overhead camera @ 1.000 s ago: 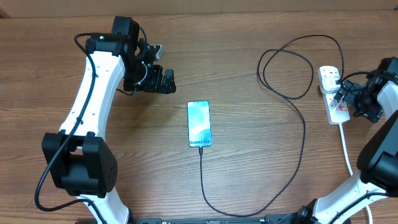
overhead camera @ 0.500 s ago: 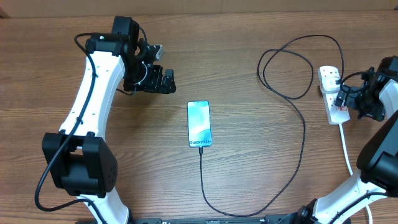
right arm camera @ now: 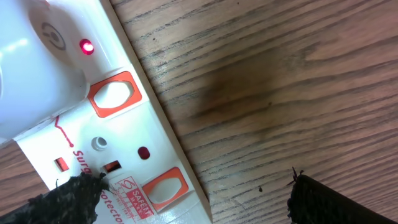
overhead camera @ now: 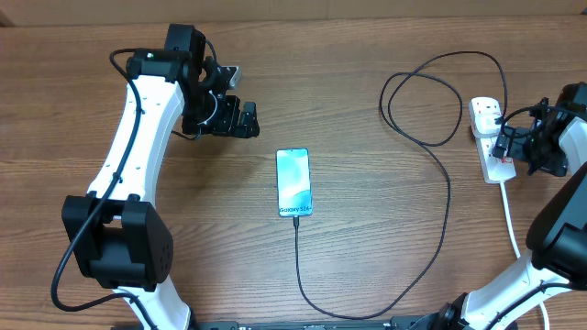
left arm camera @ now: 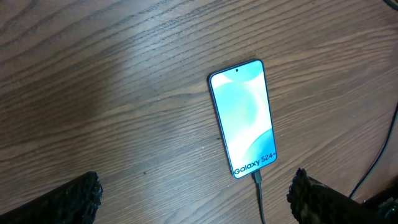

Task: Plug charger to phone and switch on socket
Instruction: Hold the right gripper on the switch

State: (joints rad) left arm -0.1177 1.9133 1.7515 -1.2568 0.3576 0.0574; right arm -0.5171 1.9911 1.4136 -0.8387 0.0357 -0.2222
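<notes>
Wood-grain brown tabletop (overhead camera: 348, 55) carries everything. In the overhead view the slim black-edged phone with the pale blue screen (overhead camera: 293, 182) lies flat near the centre of the frame, screen up, lettered end toward the bottom edge. I judge it lies that way so its port faces the thin black charger cable (overhead camera: 448, 211), whose small connector (left arm camera: 257, 181) meets that end in my left wrist view. It looks seated, though I cannot tell how deep. The cable runs down, sweeps along the bottom of the frame, climbs the right side, loops at upper right and ends at the white elongated power strip (overhead camera: 480, 110) by the right edge.

My left gripper (overhead camera: 244, 119) hangs over the table up and left of the phone, apart from it, fingers spread wide and holding nothing. Its dark fingertips (left arm camera: 81, 198) show in the bottom corners of the wrist view. My right gripper (overhead camera: 504, 147) sits at the strip, fingers wide apart and empty too, placed there for the switches, I take it. I cannot tell whether it touches.

Counting: one phone, one cable, one strip, one thick white cord (overhead camera: 512, 220) leaving it. Close up I see two white rocker switches in orange frames (right arm camera: 115, 93), and one small red lamp (right arm camera: 86, 45) glowing above the upper one, beside a white block (right arm camera: 28, 68) at upper left. With lamp and screen both lit, I judge little remains.
</notes>
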